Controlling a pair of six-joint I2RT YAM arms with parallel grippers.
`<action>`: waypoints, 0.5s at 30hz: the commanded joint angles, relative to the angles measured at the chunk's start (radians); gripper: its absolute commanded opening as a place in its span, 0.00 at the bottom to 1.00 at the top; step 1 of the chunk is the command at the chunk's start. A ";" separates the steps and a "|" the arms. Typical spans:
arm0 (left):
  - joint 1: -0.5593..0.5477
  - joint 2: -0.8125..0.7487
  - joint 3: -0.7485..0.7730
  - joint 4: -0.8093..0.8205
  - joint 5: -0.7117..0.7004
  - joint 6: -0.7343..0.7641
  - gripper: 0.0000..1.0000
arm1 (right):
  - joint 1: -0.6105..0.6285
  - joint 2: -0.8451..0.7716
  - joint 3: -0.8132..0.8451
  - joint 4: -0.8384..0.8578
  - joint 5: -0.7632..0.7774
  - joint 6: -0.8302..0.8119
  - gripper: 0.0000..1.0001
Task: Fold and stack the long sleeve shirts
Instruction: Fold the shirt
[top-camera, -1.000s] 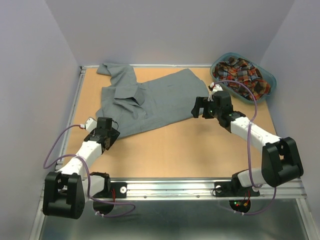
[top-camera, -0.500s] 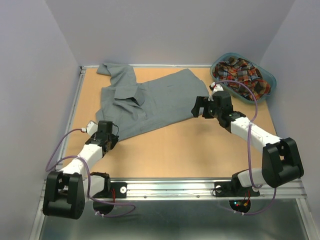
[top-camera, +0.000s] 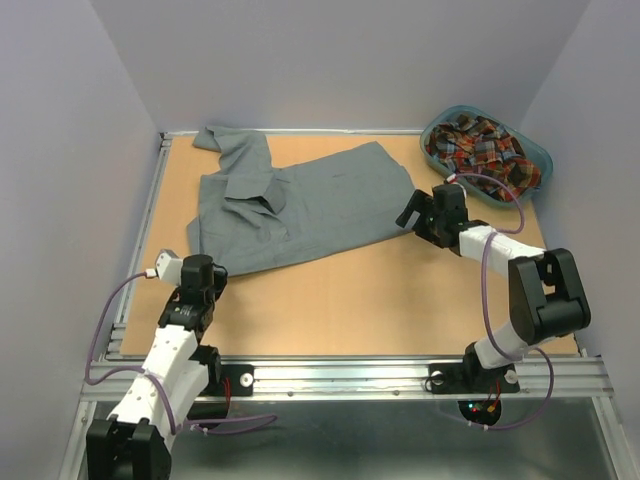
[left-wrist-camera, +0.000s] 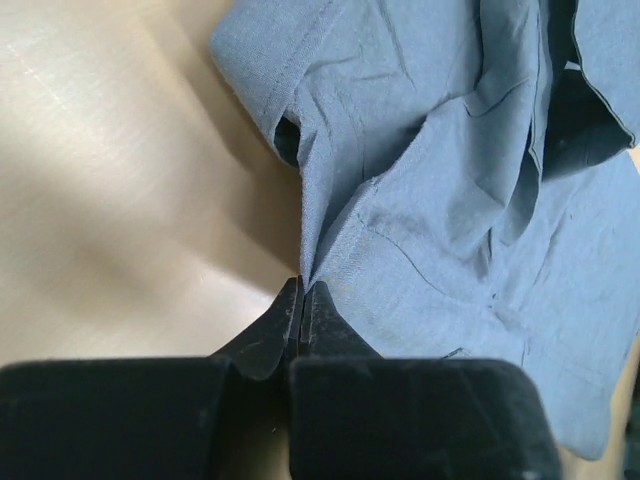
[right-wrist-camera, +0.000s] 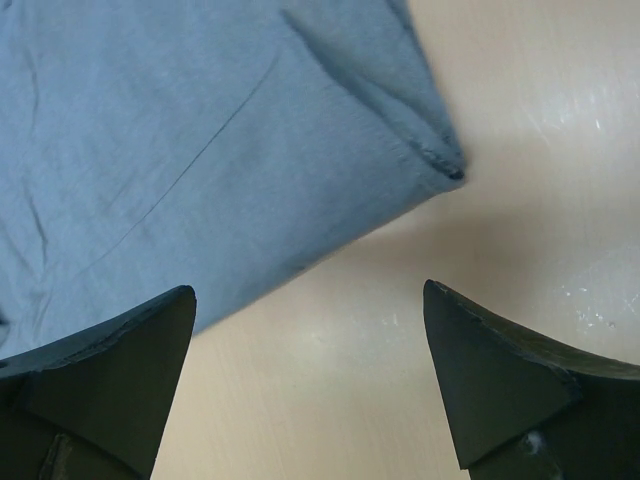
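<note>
Shirt (top-camera: 300, 205), basket (top-camera: 546, 158) crowd far side

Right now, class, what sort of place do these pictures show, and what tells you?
Probably a robotics lab test cell: a white-and-black left arm and right arm bolted to an aluminium rail, a walled wooden tabletop, and a plain grey collared cloth shirt spread on it.

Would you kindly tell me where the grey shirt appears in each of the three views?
Top external: grey shirt spread across the far left and middle of the tabletop.
Left wrist: fills the upper right, edge pinched in the shut left tool.
Right wrist: upper left, corner above the open right tool.
Shared landmark: the bare tan tabletop beside the shirt.
</note>
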 joint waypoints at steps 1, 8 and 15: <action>0.013 0.004 -0.032 -0.017 -0.045 -0.037 0.00 | -0.036 0.046 -0.008 0.081 0.005 0.151 0.99; 0.048 0.049 -0.032 -0.031 -0.043 -0.066 0.00 | -0.051 0.091 -0.061 0.150 0.069 0.249 0.83; 0.082 0.084 -0.011 -0.035 -0.030 -0.080 0.00 | -0.065 0.157 -0.100 0.227 0.092 0.300 0.70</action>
